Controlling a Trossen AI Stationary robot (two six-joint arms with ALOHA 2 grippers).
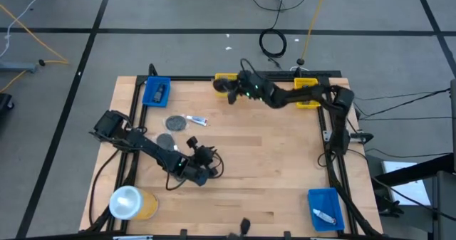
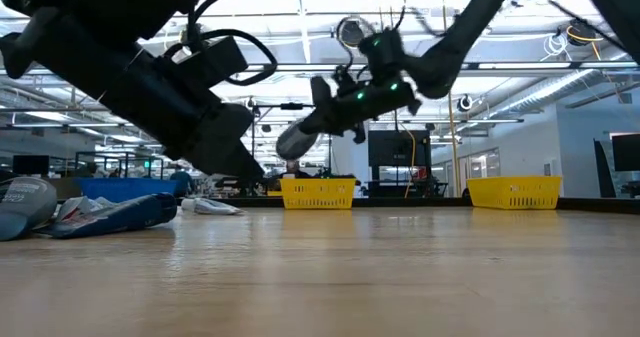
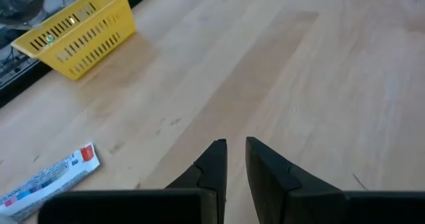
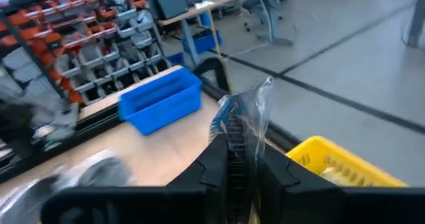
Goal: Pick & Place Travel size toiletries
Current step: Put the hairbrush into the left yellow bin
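The right gripper point(image 4: 240, 159) pinches a clear-wrapped toiletry packet point(image 4: 240, 121) above a yellow bin point(image 4: 345, 163). The left gripper point(image 3: 232, 159), nearly closed and empty, hovers near a white tube point(image 3: 46, 181).

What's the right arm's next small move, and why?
Probably carry on over the yellow bin and lower before opening. The right pincer is shut on a clear-wrapped packet, held up off the table at the far edge, with that bin just beyond it. The left pincer is nearly shut and empty, low over bare wood near a white tube.
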